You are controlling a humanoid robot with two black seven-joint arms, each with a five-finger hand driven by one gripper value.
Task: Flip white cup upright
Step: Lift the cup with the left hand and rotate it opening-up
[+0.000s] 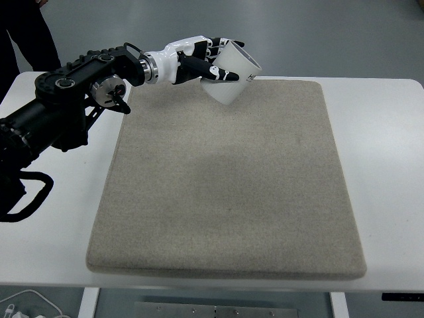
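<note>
We judge the flip to be well under way but not finished: the white cup (pixel 233 73) is tilted, its closed end pointing down toward the far edge of the beige felt mat (pixel 225 179) and its rim turned up and away to the right, so it is neither lying down nor standing. What is left, as we read it, is to bring it fully vertical, set its base on the mat and let go. Our left hand (pixel 202 63), reaching in from the left over the white table (pixel 377 132), holds the cup: its fingers (pixel 218 74) are curled narrowly around the side wall, dark fingertips pressed against the white surface. We cannot tell whether the cup's lowest edge touches the mat. Our right arm does not show.
</note>
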